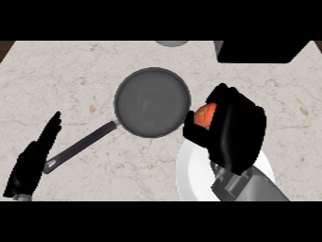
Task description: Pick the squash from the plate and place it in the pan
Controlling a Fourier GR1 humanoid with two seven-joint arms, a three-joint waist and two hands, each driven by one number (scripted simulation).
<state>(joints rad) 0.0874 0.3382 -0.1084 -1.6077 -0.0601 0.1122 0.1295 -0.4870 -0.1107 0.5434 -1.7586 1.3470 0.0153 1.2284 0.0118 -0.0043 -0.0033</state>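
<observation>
Our right hand (234, 130) has its fingers curled round the orange squash (204, 115), held above the plate (191, 175) at the bench's near edge, just beside the pan's (152, 101) right rim. We should carry it left over the pan's middle, then lower before letting go. Our left hand (34, 158) rests open near the handle.

No text, label, brand, number or sign can be read on any object or on the counter (65, 75).
</observation>
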